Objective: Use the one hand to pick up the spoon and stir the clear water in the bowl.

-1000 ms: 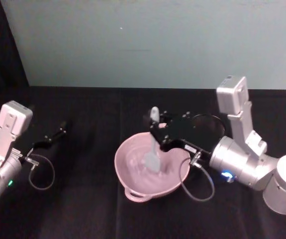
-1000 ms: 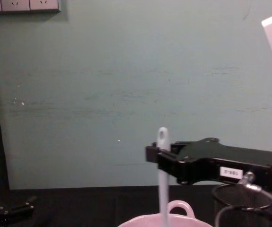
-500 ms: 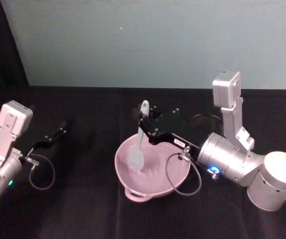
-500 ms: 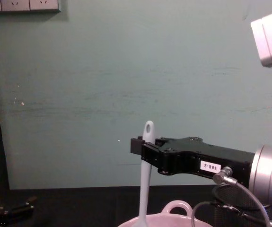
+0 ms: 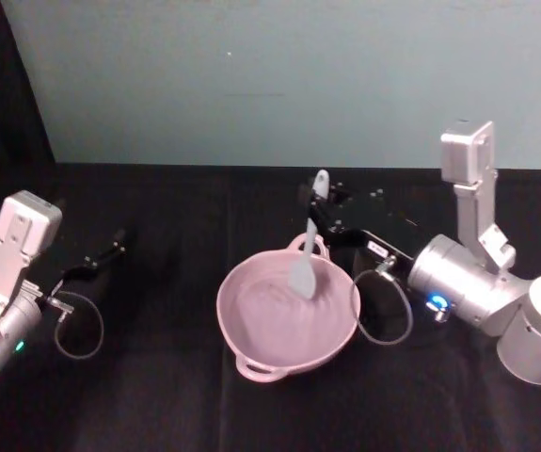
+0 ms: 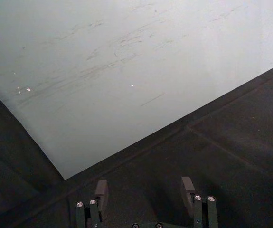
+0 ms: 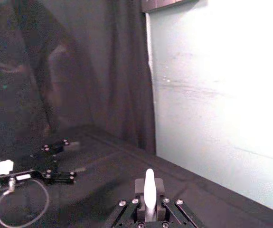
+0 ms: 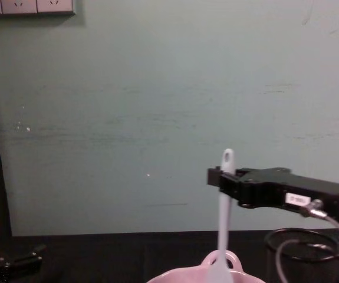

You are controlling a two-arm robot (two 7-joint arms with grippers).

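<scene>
Spoon (image 5: 310, 235), long, white and plastic, stands nearly upright with its scoop end down inside the pale pink bowl (image 5: 235, 331), close to the far rim and its small loop handle (image 8: 219, 257); the handle end with the oval hole pokes up above the right gripper (image 5: 322, 215), whose black fingers are clamped on the upper part of the handle. A small white label (image 8: 298, 200) sits on the side of that gripper, but its writing is too small to read. From the right the arm reaches in low and roughly level, its silver cylindrical wrist (image 5: 458, 282) showing a blue light, with a grey cable (image 5: 383, 325) looping down beside the bowl. In the right wrist view the spoon's tip (image 7: 148, 187) rises between the closed jaws. Just behind the wrist, the rim of a black mesh cup (image 8: 299, 236) stands on the table. Well apart at the left, the left gripper (image 5: 110, 252) lies low over the black cloth (image 5: 157, 395), its fingers (image 6: 187, 187) spread with nothing between them. Water in the bowl is hard to make out. A pale teal wall (image 8: 128, 118) backs the table, with white wall sockets (image 8: 28, 6) at its upper left and a dark curtain (image 7: 79, 71) to the side
</scene>
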